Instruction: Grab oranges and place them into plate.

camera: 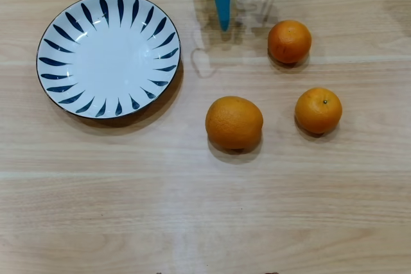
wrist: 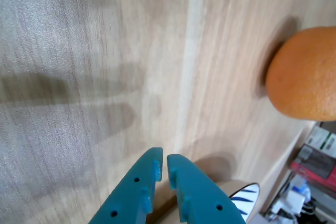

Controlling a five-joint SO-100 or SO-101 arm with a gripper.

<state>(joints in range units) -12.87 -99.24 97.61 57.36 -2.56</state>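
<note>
Overhead view. Pale wood-grain table (camera: pixel 192 222). The plate (camera: pixel 109 56), white with dark blue leaf strokes around the rim, sits at upper left with nothing in it. Three oranges lie on the table right of it, all outside the plate. The largest orange (camera: pixel 234 122), slightly oval, is near the middle of the table, below and right of the plate. A smaller orange with a stem dot (camera: pixel 318 110) lies to its right, apart from it. A third small orange (camera: pixel 289 41) lies above those two, toward the top edge. None of the three touch each other. The teal gripper (camera: pixel 224 24) comes in from the top edge between the plate and the upper small orange, its tip pointing down the frame; the fingers look drawn together into a single point, with nothing between them. A small dark part on the arm sticks out to the right of the gripper body.

Wrist view. Two teal fingers (wrist: pixel 144 192) rise from the bottom edge, tips nearly meeting with only a thin slit between them: clenched, gripping nothing. Bare table fills most of the frame. One orange (wrist: pixel 307 74) shows at the right edge, cut off by the frame, resting on the wood well away from the fingertips. A sliver of the plate's blue-stroked rim (wrist: pixel 245 199) shows at lower right behind the fingers. Blurred clutter (wrist: pixel 315 156) sits beyond the table edge at the far lower right.
</note>
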